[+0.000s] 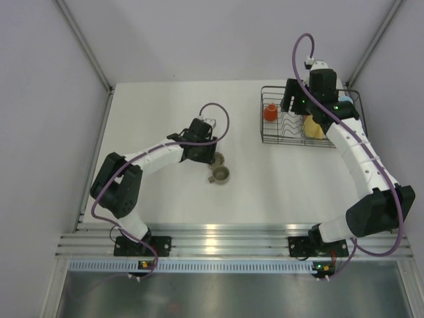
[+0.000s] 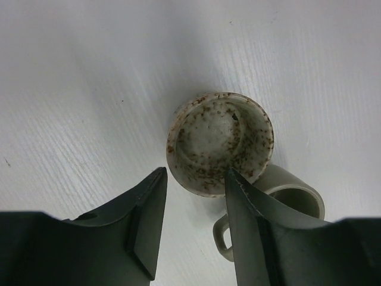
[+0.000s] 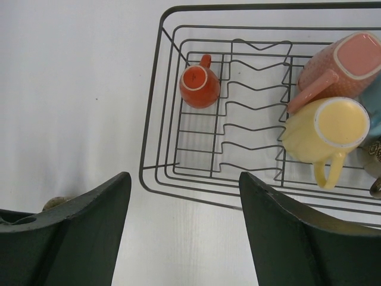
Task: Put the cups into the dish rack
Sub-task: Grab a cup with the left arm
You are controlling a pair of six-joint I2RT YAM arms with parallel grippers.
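Closing now, the left gripper (image 2: 194, 179), half-open and empty above the speckled cup (image 2: 219, 143) near the table's (image 2: 71, 89) middle, could clip the plain grey-olive cup (image 2: 292, 196) just beside it and tip or shove both. The right gripper (image 3: 183, 179) hovers open and empty over the dish rack (image 3: 268, 7) at the far right corner, which holds an orange cup (image 3: 199, 86), a pink cup (image 3: 345, 65), a yellow cup (image 3: 330, 128) and a blue cup (image 3: 375, 110).

You have a white table (image 1: 165, 199) boxed in by pale walls (image 1: 40, 132), with thin metal posts (image 1: 83, 43) at its far corners and a ribbed metal rail (image 1: 218, 242) along its near edge.
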